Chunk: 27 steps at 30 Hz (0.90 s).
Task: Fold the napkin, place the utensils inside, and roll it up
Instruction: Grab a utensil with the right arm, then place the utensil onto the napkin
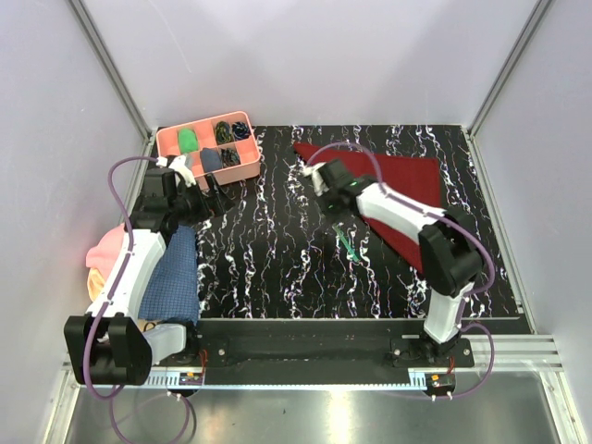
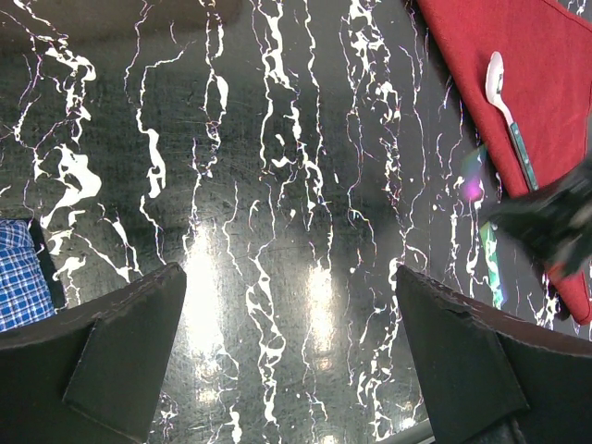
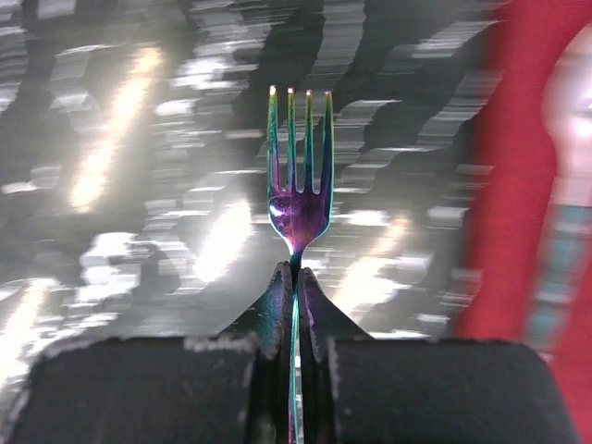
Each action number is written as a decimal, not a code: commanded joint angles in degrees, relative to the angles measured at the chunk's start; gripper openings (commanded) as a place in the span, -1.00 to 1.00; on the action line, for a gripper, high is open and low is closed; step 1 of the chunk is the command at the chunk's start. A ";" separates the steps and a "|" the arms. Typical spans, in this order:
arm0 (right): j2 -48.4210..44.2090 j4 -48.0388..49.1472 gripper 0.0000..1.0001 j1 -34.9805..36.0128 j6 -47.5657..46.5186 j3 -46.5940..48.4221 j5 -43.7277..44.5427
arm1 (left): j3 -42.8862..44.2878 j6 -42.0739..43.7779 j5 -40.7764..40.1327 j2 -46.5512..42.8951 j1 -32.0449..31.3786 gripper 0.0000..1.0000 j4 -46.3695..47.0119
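The dark red napkin (image 1: 398,185) lies folded into a triangle at the back right of the table. It also shows in the left wrist view (image 2: 536,74), with a silvery spoon (image 2: 504,92) lying on it. My right gripper (image 1: 317,176) hovers just left of the napkin. It is shut (image 3: 296,273) on the handle of an iridescent teal and purple fork (image 3: 298,176), tines pointing away. The napkin edge (image 3: 518,185) is blurred at the right of that view. The fork's teal-green handle shows under the right arm. My left gripper (image 1: 220,196) is open and empty (image 2: 289,273) above bare table.
A pink compartment tray (image 1: 205,146) with small items stands at the back left. A blue checked cloth (image 1: 176,273) and a pink cloth (image 1: 104,254) lie by the left arm. The table (image 1: 277,268) is black marble-patterned.
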 commanded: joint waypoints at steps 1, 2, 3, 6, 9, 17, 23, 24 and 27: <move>-3.66 0.32 -1.00 -8.48 -14.31 1.71 -1.31 | -0.70 0.03 2.60 -1.79 0.45 0.98 2.82; -3.93 1.63 -1.00 -9.54 -16.18 1.27 -1.23 | -0.61 -0.14 2.78 -1.88 0.45 0.97 2.91; -3.93 2.51 -1.00 -12.42 -17.94 1.09 -1.66 | -0.61 -0.14 2.95 -1.79 0.45 0.97 3.08; -4.02 5.94 -1.00 -18.22 -22.43 1.09 -6.29 | -0.61 -0.23 3.22 -1.97 0.54 0.98 3.08; -2.44 7.35 -1.00 -22.27 -26.73 2.76 -8.60 | -0.79 -0.23 3.13 -2.32 0.62 0.98 3.09; 4.50 6.65 -1.00 -26.42 -34.30 8.47 -14.93 | -0.87 -0.49 3.83 -2.23 0.62 0.97 3.44; 9.34 3.67 -1.00 -27.65 -35.27 12.34 -16.16 | -1.05 -0.50 3.84 -2.32 0.62 0.97 3.53; 9.78 3.40 -1.00 -27.83 -35.27 12.52 -16.17 | -1.14 -0.50 3.92 -2.32 0.54 0.97 3.53; 10.66 3.05 -1.00 -28.36 -35.27 12.61 -16.87 | -1.22 -0.58 3.92 -2.14 0.54 0.97 3.53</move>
